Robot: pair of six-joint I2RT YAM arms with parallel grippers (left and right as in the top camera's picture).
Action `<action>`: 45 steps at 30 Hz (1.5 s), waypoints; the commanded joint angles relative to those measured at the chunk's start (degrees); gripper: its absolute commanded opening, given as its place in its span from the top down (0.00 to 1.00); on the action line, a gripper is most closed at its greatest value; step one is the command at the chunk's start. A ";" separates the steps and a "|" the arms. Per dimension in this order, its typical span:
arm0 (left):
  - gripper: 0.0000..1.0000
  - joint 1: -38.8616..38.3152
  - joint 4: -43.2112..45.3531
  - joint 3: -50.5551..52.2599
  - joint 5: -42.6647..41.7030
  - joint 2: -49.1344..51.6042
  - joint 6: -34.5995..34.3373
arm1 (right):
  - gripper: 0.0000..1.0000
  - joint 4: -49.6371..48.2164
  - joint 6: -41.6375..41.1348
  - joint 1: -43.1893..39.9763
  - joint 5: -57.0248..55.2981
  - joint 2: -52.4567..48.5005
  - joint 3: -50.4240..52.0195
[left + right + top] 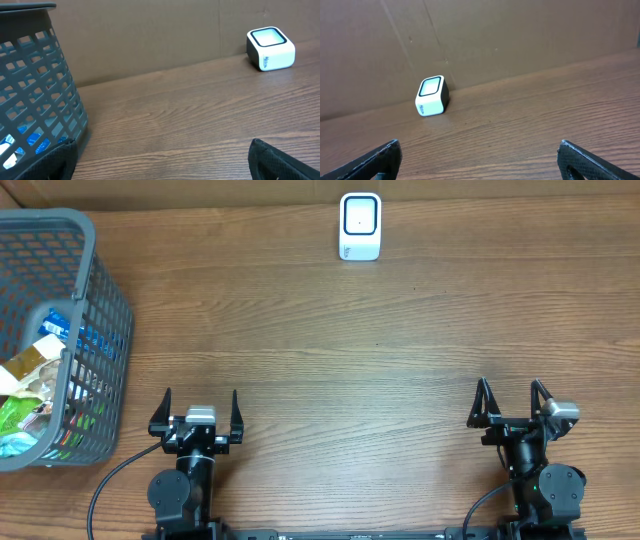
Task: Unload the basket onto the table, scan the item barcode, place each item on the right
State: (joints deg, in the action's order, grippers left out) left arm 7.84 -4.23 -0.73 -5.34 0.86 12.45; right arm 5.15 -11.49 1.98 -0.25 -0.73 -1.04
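Wooden table (380,350) spans the frame. Grey basket (100,330), at the left edge, sits up-left of the left gripper (201,395), the nearer one. Right gripper (510,386) sits lower right. Both spread wide, empty. Scanner (360,226) stands top centre. Packets (30,370) lie jumbled inside the basket.

Top-down overhead; low wrists toward scanner (360,226)

grey mesh basket (95,300), white scanner (360,226) with pale-blue window, brown wood-grain table (350,360).
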 commanded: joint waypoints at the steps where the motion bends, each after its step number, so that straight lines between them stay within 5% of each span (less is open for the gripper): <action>1: 0.00 -0.37 0.20 0.42 -0.44 -0.52 0.42 | 0.00 -0.33 0.44 0.22 -0.11 0.57 0.55; 45: 0.00 -0.37 0.00 0.42 2.32 -0.52 3.72 | 0.00 -0.33 -0.68 0.22 0.52 0.57 0.57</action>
State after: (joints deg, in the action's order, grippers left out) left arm 7.84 -4.43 -0.73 -2.74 0.86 15.31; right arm 5.17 -11.79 1.98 -0.19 -0.73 -1.04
